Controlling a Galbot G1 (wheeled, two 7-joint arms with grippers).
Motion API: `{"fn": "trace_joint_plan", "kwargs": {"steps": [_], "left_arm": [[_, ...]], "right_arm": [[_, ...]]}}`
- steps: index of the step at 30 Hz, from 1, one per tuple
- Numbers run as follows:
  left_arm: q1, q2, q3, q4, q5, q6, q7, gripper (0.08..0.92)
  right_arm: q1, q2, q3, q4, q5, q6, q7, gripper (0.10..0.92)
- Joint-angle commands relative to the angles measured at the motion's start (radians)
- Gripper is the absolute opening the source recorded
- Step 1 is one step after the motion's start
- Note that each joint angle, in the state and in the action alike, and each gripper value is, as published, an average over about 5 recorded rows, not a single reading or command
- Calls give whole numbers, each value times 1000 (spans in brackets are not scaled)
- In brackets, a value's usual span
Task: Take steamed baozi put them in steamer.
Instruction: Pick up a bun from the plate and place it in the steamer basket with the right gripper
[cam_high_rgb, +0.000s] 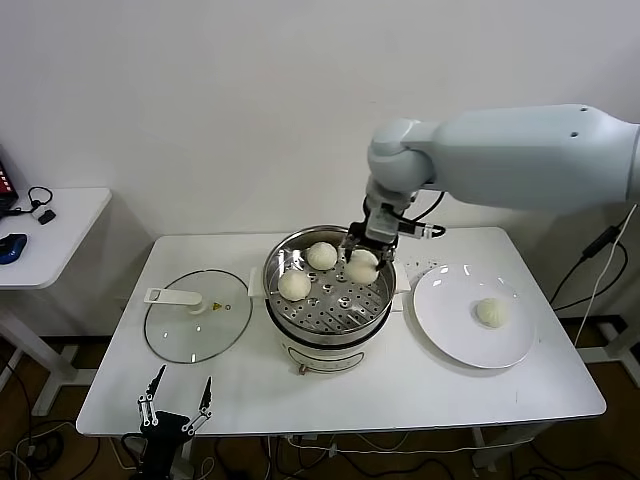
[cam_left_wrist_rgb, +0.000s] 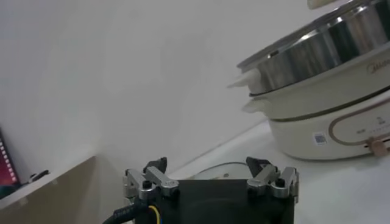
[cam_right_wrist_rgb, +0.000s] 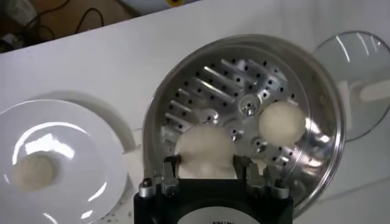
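The steamer (cam_high_rgb: 330, 318) stands mid-table, a shiny pot with a perforated tray (cam_right_wrist_rgb: 244, 79). Two steamed baozi (cam_high_rgb: 321, 255) (cam_high_rgb: 294, 285) rest on the tray. My right gripper (cam_high_rgb: 364, 252) hangs over the pot's right side, shut on a third baozi (cam_right_wrist_rgb: 206, 146), its fingers pressing both flanks of the bun just above the tray. In the right wrist view one resting bun (cam_right_wrist_rgb: 281, 122) lies beside it. Another baozi (cam_high_rgb: 491, 312) sits on the white plate (cam_high_rgb: 450, 330). My left gripper (cam_high_rgb: 176, 400) is parked open above the table's front left edge.
The glass lid (cam_high_rgb: 195, 325) with its white handle lies flat left of the steamer. The plate sits right of the pot, close to its side handle. A side table (cam_high_rgb: 60, 215) with small devices stands at far left. Cables hang at the right.
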Motion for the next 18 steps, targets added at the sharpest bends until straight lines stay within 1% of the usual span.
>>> {"fn": "trace_joint_plan", "kwargs": {"steps": [1, 13, 18], "left_arm": [[-2, -49, 0, -5, -2, 4, 3, 823], [-5, -49, -5, 0, -5, 3, 3, 823], [-8, -49, -5, 1, -7, 5, 4, 823]], "right_arm": [[-108, 122, 37, -18, -18, -32, 9, 605], [-164, 148, 21, -50, -22, -52, 1, 613], [-187, 160, 24, -84, -27, -50, -5, 636]]}}
